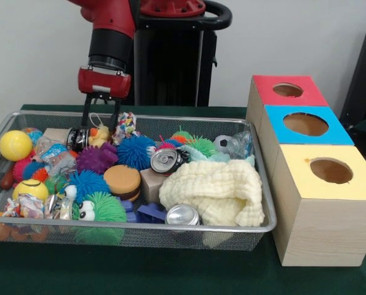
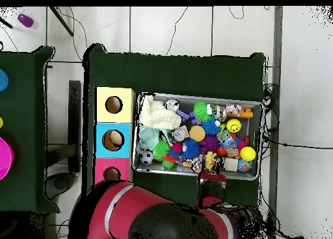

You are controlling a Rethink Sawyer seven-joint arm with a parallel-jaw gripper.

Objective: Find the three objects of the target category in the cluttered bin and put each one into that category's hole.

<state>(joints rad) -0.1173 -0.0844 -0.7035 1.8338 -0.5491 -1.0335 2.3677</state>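
On the green table (image 1: 170,270), a mesh bin (image 1: 266,203) full of clutter sits beside three wooden boxes (image 1: 321,227) with yellow, blue and red holed tops. At the bin's far-left corner the gripper (image 1: 100,130) reaches down, fingers spread around a yellow duck toy (image 1: 99,134), beside a can (image 1: 78,139).

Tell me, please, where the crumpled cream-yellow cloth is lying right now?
In the front view, the crumpled cream-yellow cloth lies in the wire mesh bin's right front corner, beside the yellow-topped wooden box, with a silver can at its left.
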